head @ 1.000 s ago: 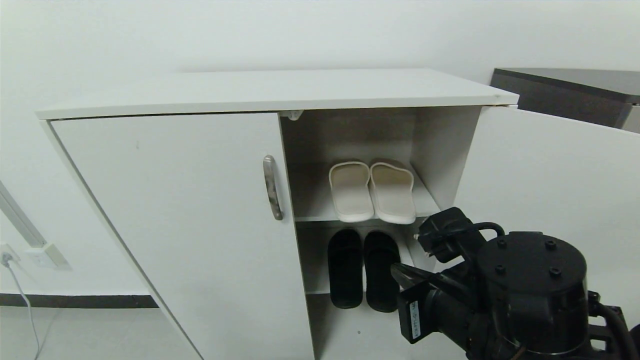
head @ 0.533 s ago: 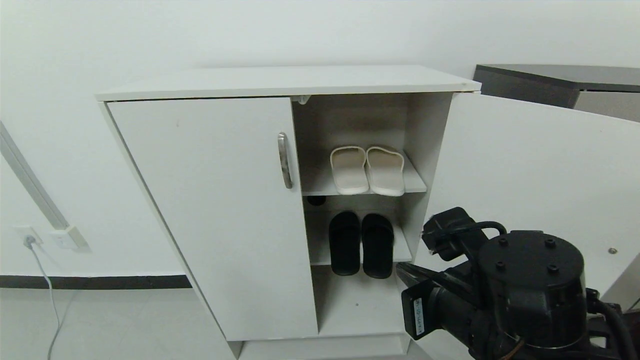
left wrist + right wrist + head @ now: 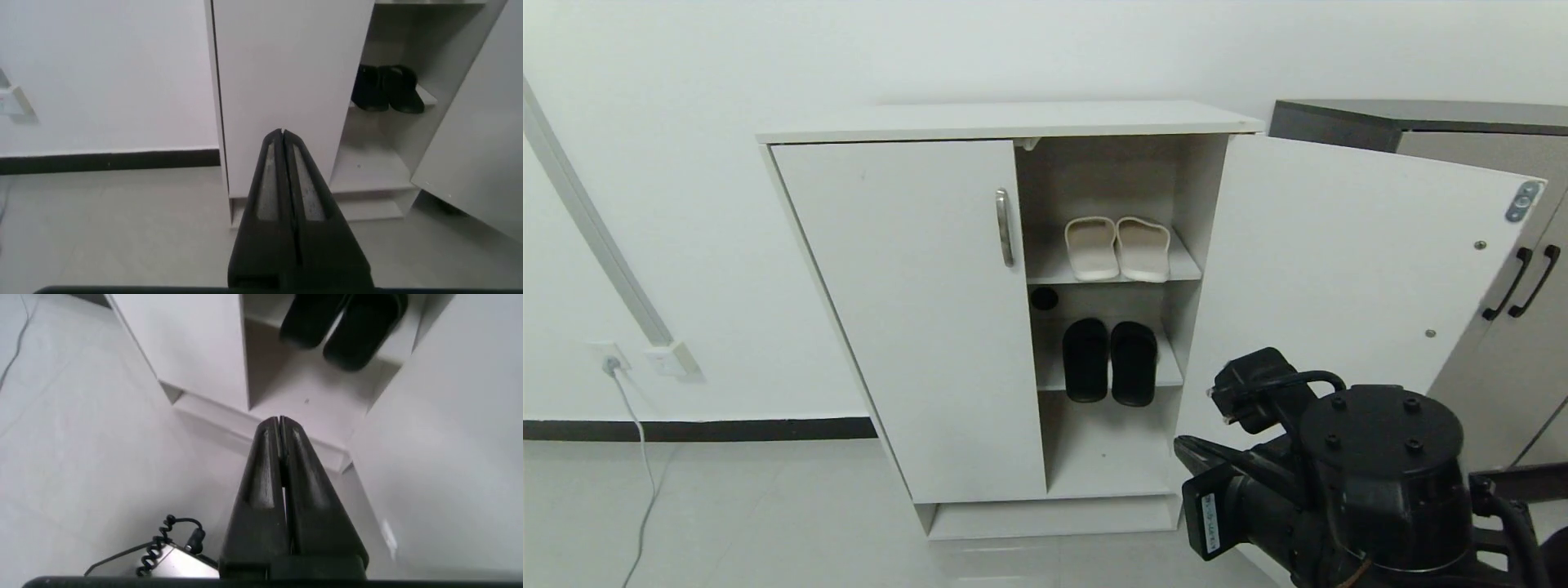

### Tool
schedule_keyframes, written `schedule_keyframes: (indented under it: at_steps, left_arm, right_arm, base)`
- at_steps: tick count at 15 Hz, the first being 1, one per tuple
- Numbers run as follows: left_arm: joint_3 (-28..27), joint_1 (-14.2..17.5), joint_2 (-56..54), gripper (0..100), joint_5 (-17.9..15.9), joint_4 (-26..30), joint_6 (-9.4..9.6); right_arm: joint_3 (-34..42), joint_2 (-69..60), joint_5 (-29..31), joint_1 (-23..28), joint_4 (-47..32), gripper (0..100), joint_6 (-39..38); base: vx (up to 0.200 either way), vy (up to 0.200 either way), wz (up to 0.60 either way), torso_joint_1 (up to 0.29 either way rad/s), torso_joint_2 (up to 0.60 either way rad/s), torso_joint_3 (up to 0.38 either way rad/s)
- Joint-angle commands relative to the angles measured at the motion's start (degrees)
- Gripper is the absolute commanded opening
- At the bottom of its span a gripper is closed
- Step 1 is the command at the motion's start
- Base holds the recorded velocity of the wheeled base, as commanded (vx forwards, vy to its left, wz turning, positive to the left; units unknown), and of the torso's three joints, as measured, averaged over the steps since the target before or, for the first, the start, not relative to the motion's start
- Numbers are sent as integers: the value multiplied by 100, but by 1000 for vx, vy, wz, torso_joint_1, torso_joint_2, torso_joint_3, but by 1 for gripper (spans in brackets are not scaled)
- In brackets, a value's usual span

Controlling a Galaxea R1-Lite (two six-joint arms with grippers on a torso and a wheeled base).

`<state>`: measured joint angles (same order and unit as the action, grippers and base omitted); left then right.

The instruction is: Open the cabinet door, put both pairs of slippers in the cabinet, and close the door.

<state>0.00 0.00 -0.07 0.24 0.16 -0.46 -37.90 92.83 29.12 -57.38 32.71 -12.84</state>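
Beyond the right gripper [image 3: 281, 423] — closed, empty — black slippers [image 3: 343, 322] sit shelved, seemingly well apart.

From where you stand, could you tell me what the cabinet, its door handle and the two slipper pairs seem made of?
Cabinet: likely laminated board, matte white, flat panels.
Door handle: likely metal, brushed silver, dull sheen.
Cream slippers: probably moulded foam or rubber, matte, smooth one-piece shape.
Black slippers: apparently the same, too dark to confirm.
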Motion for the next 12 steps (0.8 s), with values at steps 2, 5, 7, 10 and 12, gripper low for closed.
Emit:
schedule_keyframes:
  at_steps: [2, 5, 7, 10, 12]
  left_arm:
    - [0, 0, 7, 0, 2, 2, -6]
    - [0, 0, 7, 0, 2, 2, -6]
    - [0, 0, 7, 0, 2, 2, -6]
    - [0, 0, 7, 0, 2, 2, 29]
    - [0, 0, 7, 0, 2, 2, 20]
  right_arm:
    - [2, 51, 6, -1, -1, 0, 0]
    - [11, 16, 14, -1, 8, 0, 0]
    - [20, 24, 14, -1, 8, 0, 0]
    - [28, 24, 14, 8, 8, 0, 0]
    - [20, 51, 14, 52, 148, 0, 0]
  base:
    - [0, 0, 0, 0, 0, 0]
    - [0, 0, 0, 0, 0, 0]
    - [0, 0, 0, 0, 0, 0]
    - [0, 0, 0, 0, 0, 0]
    - [0, 0, 0, 0, 0, 0]
